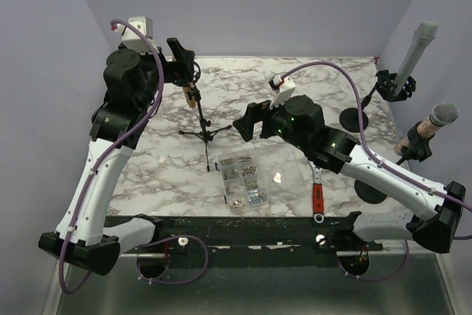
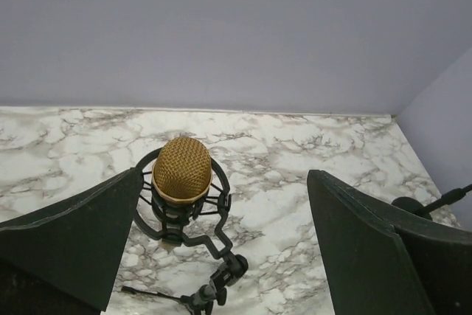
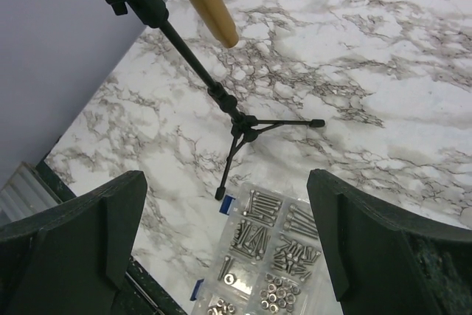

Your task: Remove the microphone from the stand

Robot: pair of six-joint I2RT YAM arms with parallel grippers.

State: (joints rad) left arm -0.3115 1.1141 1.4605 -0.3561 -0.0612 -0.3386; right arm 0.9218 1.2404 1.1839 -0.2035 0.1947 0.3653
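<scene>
The gold microphone is sitting at the top of the little three-legged stand, toward the back left of the marble surface. It is leaning a bit, its round head pointing up at the left pincer, which is hanging just above it with its jaws wide apart. The right pincer is waiting farther off, near the stand's legs and the box of screws, jaws apart too. I think the left arm is the nearer one for grabbing.

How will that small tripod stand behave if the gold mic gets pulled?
Likely tippy: the tripod stand has thin legs under a leaning pole. The gold microphone sits high in its shock mount, so pulling probably drags the stand along.
</scene>
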